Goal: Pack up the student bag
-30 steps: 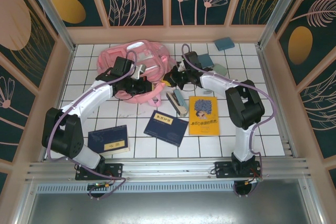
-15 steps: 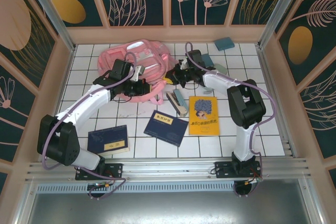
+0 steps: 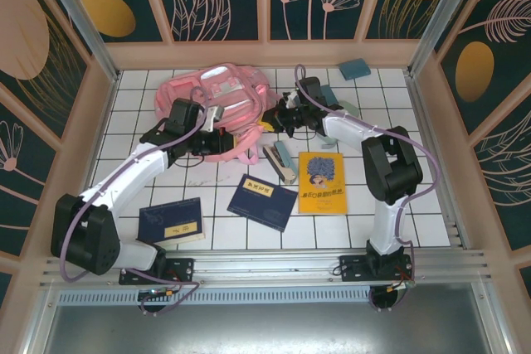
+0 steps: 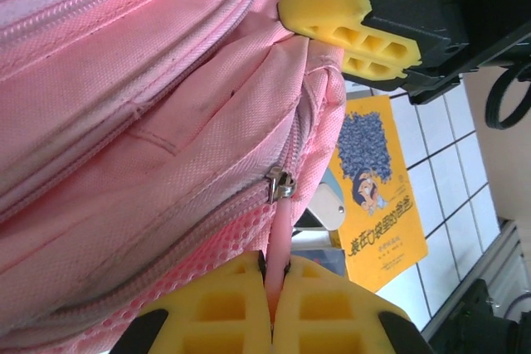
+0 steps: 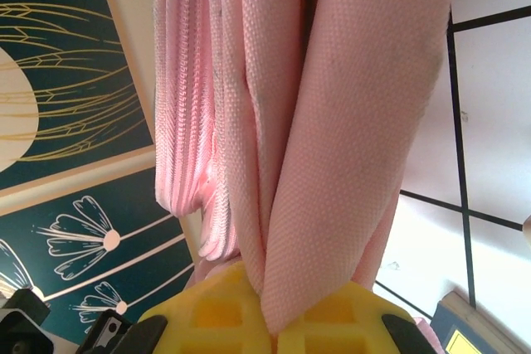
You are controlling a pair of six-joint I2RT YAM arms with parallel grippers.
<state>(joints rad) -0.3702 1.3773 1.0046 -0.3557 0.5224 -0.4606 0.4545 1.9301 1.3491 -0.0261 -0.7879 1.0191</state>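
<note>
So the pink backpack is lying on the white tiled tabletop up near the far edge, a bit left of the middle. Both arms have got hold of it. The left gripper is clamped tight on a thin pink tab that hangs off a metal zipper pull on the backpack's near side. The right gripper is closed too, pinching a thick fold of pink fabric at the backpack's right side. It could be a strap, but honestly I can't tell.

Other stuff on the tabletop: a yellow book sits right of the middle, with a dark blue book just left of it. A second dark blue book lies toward the near left corner. Between the backpack and the yellow book there's a slim case, too small to make out properly. A teal pad sits by the far edge, toward the right corner.
</note>
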